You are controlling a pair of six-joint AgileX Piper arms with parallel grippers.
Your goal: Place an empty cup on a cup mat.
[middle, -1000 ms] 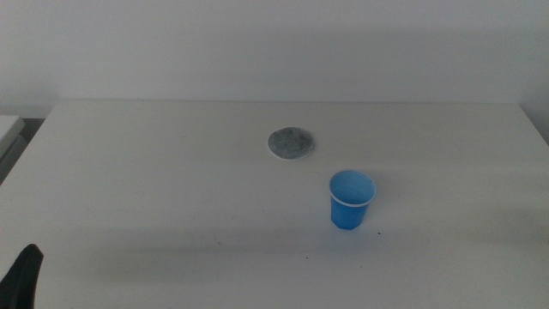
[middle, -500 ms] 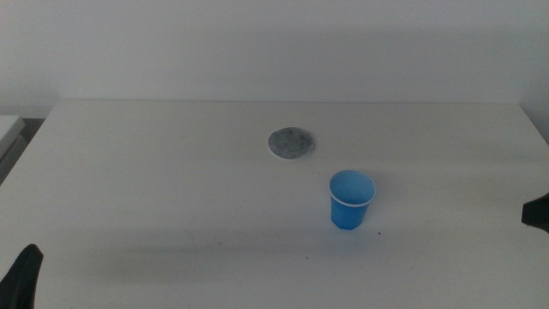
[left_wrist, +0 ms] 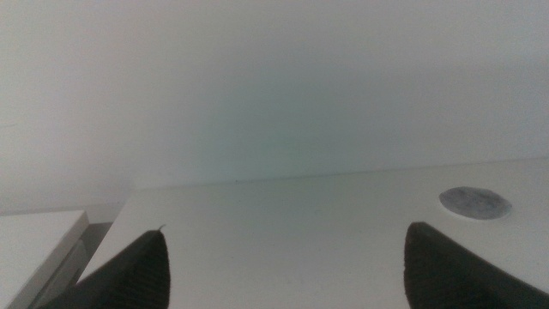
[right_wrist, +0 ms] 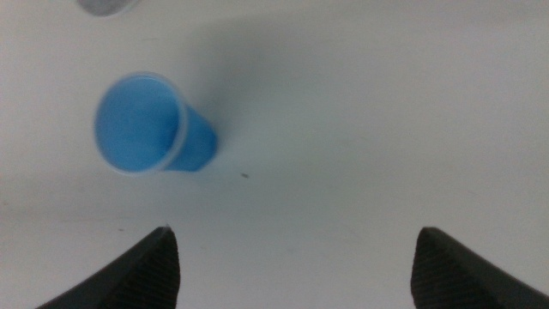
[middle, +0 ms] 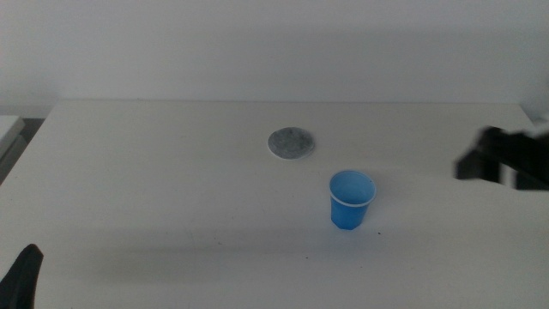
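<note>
Nearest the camera, the left gripper [middle: 24, 276] sits parked at the 7 o'clock corner of the middle view, and its own wrist camera shows its jaws spread wide with nothing between them. Next out, the cup [middle: 352, 199] stands upright on the pale tabletop [middle: 154, 180], just right of centre, mouth up and nothing visible inside. At about 3 o'clock from the cup, the right gripper [middle: 470, 161] enters from the right edge, blurred, well apart from the cup; its wrist view shows jaws released, wide and empty. Farthest back, the cup mat [middle: 292, 142] lies flat at roughly 11 o'clock from the cup, a clear gap between them. The step looks like the reach for the cup. To do it well, I'd say: bring the open jaws level with the cup's upper wall, straddle it squarely, and close gently, because thin plastic probably flexes and a tapered body may slip downward. Lift straight before carrying toward the mat. Now the views: the right wrist camera looks down into the cup [right_wrist: 141, 124], confirming a bare blue interior, with a sliver of the mat [right_wrist: 107, 5] at the frame edge. The left wrist camera misses the cup entirely and catches only the mat [left_wrist: 474, 202].
</note>
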